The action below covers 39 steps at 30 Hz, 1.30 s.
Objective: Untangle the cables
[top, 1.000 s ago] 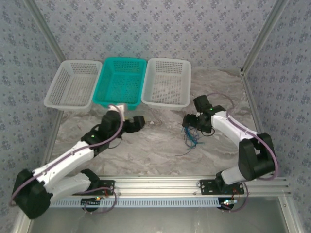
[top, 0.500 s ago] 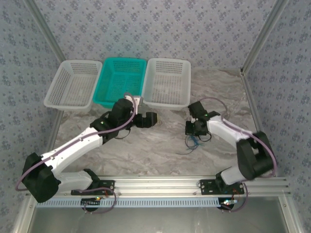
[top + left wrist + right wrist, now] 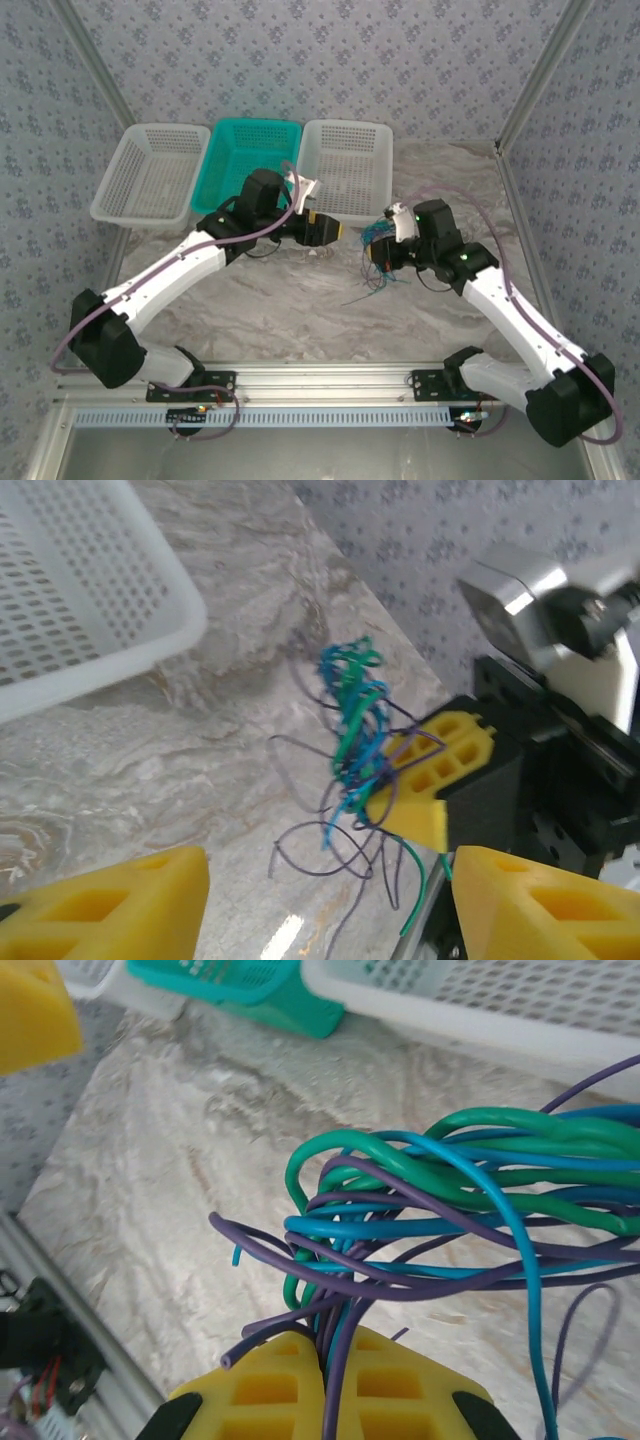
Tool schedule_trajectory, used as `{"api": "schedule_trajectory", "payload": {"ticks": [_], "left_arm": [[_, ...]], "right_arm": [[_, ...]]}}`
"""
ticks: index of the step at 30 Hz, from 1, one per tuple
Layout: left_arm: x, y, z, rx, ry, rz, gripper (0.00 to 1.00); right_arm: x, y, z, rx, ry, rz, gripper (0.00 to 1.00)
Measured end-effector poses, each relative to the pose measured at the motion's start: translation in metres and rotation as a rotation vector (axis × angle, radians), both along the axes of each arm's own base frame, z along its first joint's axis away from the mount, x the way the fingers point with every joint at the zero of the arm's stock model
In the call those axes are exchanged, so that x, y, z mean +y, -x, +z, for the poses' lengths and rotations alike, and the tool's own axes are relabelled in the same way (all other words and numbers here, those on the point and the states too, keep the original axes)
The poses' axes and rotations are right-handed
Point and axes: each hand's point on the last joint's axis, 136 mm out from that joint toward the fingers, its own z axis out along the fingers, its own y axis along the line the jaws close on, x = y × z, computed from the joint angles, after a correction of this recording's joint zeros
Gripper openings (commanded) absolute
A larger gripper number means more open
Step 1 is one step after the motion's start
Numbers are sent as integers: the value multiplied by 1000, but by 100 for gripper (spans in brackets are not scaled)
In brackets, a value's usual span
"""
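Observation:
The cables (image 3: 378, 238) are a tangled bunch of blue, green and purple wires, lifted off the marble table, with loose ends trailing down toward it. My right gripper (image 3: 386, 252) is shut on the bunch; in the right wrist view several strands run between its yellow fingertips (image 3: 325, 1355) and the loops (image 3: 440, 1210) fan out ahead. My left gripper (image 3: 334, 229) hovers just left of the bunch. In the left wrist view its jaws stand apart (image 3: 325, 905) with nothing between them. The cables (image 3: 355, 725) hang ahead of them, beside the right gripper's yellow finger (image 3: 440, 770).
Three baskets line the back of the table: white (image 3: 150, 175), teal (image 3: 250, 165) and white (image 3: 345, 165), the last just behind both grippers. Its rim (image 3: 90, 670) lies left of the bunch. Patterned walls enclose the table, and an aluminium rail (image 3: 330, 380) runs along the front.
My right gripper has shut on the cables and lifted them up and left. My left arm has swung right, from in front of the teal basket to beside the bunch.

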Motion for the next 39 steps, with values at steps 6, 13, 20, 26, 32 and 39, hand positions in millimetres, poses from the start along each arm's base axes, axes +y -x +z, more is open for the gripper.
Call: {"api": "schedule_trajectory", "payload": {"ticks": [6,13,20,26,32,39], "left_arm": [[-17,12,-20,-1,-34,-89,54],[-26,8,-39,13,-58,-96,10],[-22,1,-44,-33,-67,-37,0],[-8,-1,-43,-77,-81,32,0],[34,-26,-20,-132,-80,189,0],[38,-17,-35,-96,-110,179,0]], "right_arm": [[25,12,-2,54,-32,109,0],[36,17,0,67,-49,156,0],[32,11,-6,58,-7,119,0],[7,-11,-16,16,29,-33,0],[-98,-21,-100,233,172,-451,0],[-138,-13,-127,369,163,-650,14]]}}
